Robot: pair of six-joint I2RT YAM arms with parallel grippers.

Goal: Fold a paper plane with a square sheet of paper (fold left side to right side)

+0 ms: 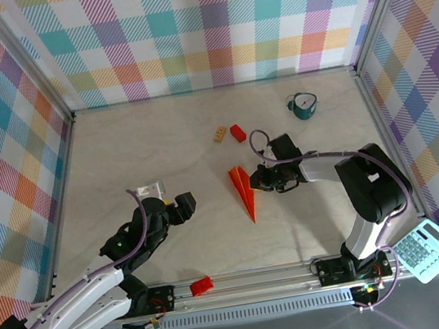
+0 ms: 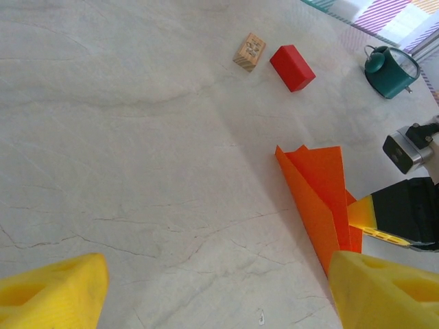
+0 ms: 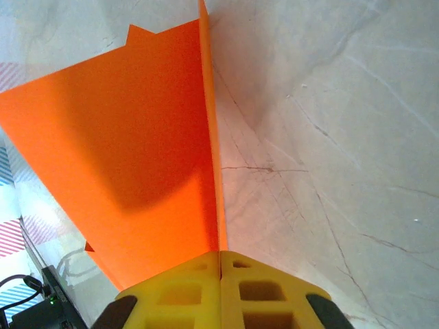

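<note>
Right end effector point(image 3: 219, 264) pinched shut on the edge of the orange paper plane point(image 3: 137, 144), plane resting on the pale counter point(image 1: 158, 140), left end effector point(image 2: 218, 288) spread wide, empty

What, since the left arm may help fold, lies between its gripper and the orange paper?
Nothing visible: bare table lies between the open left gripper and the paper plane, which the right gripper pinches.

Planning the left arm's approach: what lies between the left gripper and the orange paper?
Nothing: in the top view, bare table separates the left gripper from the orange paper.
</note>
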